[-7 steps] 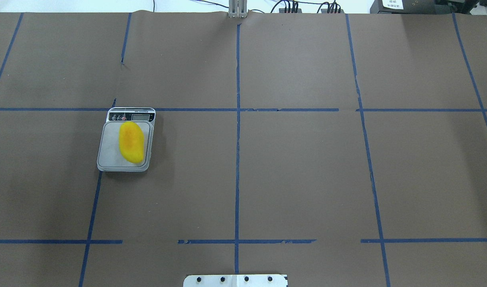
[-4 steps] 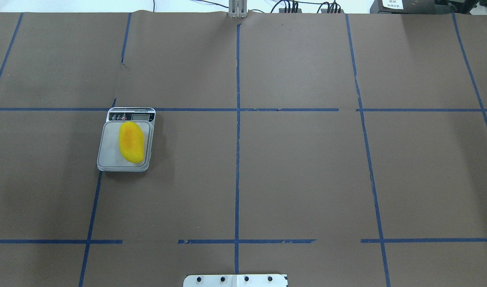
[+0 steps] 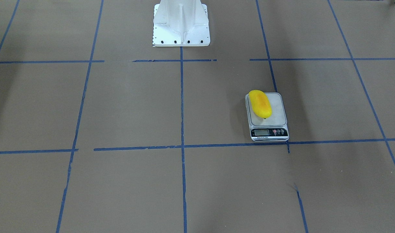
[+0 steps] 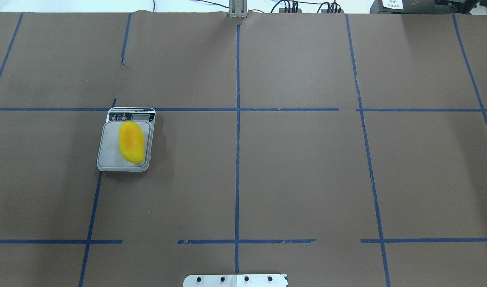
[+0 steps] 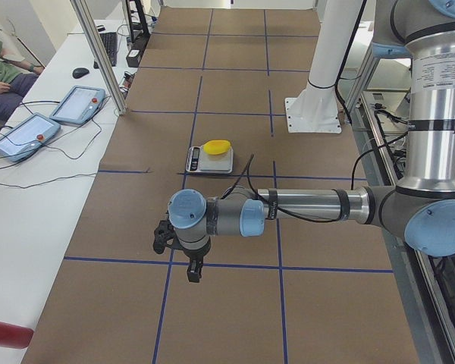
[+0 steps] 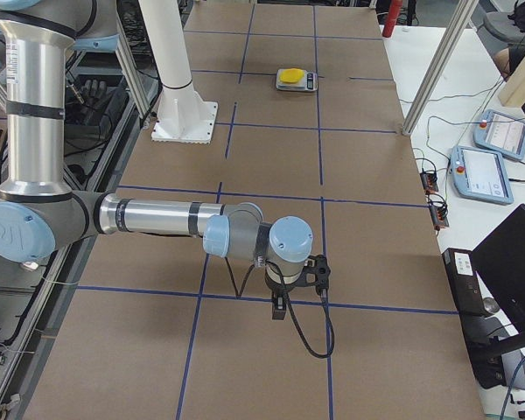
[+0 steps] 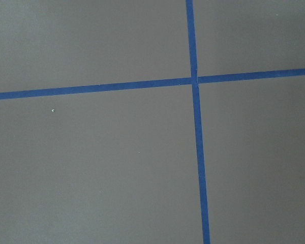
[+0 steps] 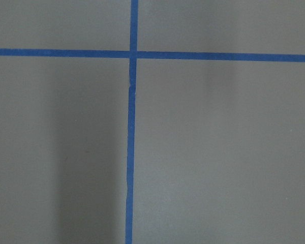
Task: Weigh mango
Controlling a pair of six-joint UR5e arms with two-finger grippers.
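The yellow mango (image 4: pixel 131 142) with an orange blush lies lengthwise on the plate of the small grey kitchen scale (image 4: pixel 108 148) on the table's left half. It also shows in the front-facing view (image 3: pixel 260 103) on the scale (image 3: pixel 277 110), and far off in both side views (image 5: pixel 216 145) (image 6: pixel 291 75). My left gripper (image 5: pixel 192 271) hangs high over the paper well away from the scale. My right gripper (image 6: pixel 279 308) hangs high at the opposite end. I cannot tell whether either is open or shut. Both wrist views show only brown paper and blue tape.
Brown paper with blue tape lines covers the table. The white robot base (image 3: pixel 181 22) stands at the middle of the robot's edge. Teach pendants (image 5: pixel 23 133) (image 6: pixel 492 172) and cables lie on the white bench beside the table. A metal post (image 5: pixel 98 53) stands at the table's edge.
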